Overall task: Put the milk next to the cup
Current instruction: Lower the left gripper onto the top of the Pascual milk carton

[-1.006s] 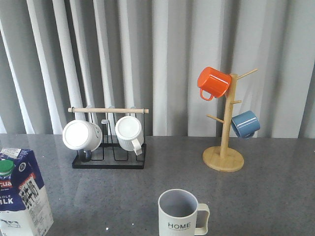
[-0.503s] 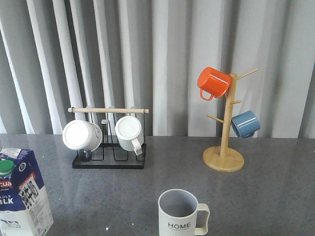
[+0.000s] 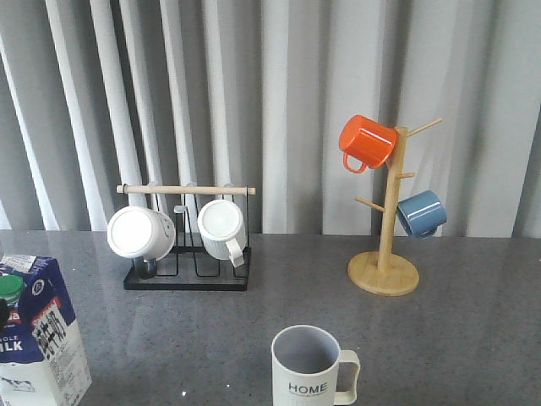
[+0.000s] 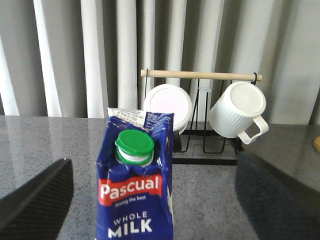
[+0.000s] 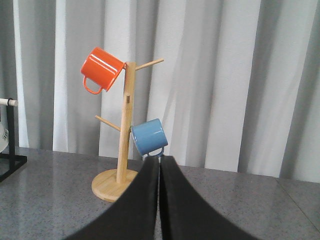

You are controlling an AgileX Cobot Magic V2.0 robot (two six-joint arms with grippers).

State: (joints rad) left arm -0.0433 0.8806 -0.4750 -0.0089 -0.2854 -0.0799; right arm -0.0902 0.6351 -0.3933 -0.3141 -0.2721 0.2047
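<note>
The Pascual milk carton [image 3: 35, 334] stands upright at the table's [image 3: 473, 330] near left edge, ahead of the wide-apart fingers [image 4: 35, 197] of the left gripper [image 4: 160, 200], which seem not to touch it. The HOME cup [image 3: 311, 368] sits well right, near centre. The right gripper [image 5: 159, 200] is pressed together, holding nothing.

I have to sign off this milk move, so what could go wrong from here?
The milk carton is tall, and the open left gripper is still short of it; an off-centre close might tip it. The HOME cup stands alone mid-table, so a carton swung in low could knock it.
</note>
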